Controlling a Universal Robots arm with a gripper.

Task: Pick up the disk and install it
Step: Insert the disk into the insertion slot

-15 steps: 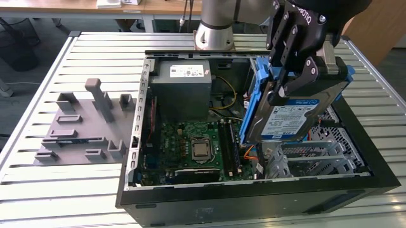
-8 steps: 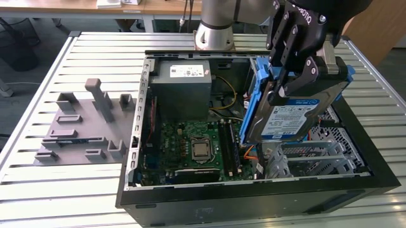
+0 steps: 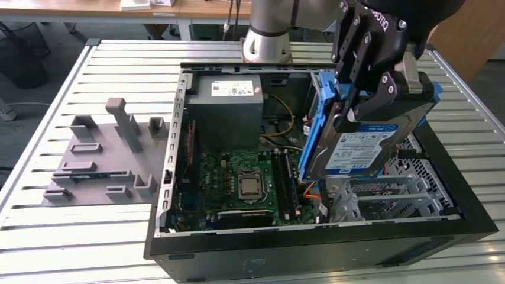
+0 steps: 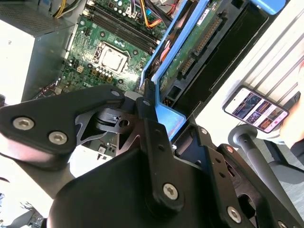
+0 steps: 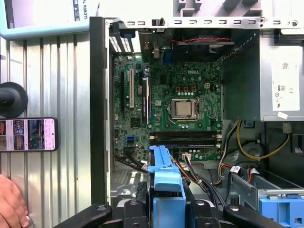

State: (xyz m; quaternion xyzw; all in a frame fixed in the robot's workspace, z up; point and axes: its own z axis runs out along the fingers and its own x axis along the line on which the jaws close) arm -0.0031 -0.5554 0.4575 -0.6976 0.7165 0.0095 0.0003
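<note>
- The gripper (image 3: 379,103), upper right in the exterior view, clamped the disk (image 3: 365,148).
- The disk hung tilted below it, over the open computer case (image 3: 316,251).

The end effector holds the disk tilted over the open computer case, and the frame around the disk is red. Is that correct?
Not quite: the frame is blue, not red, as the exterior view shows. The rest holds: the end effector holds the disk tilted over the open computer case.

Silver disk (image 3: 397,128) — blue frame (image 3: 316,118), white-and-blue label (image 3: 359,151).
</note>
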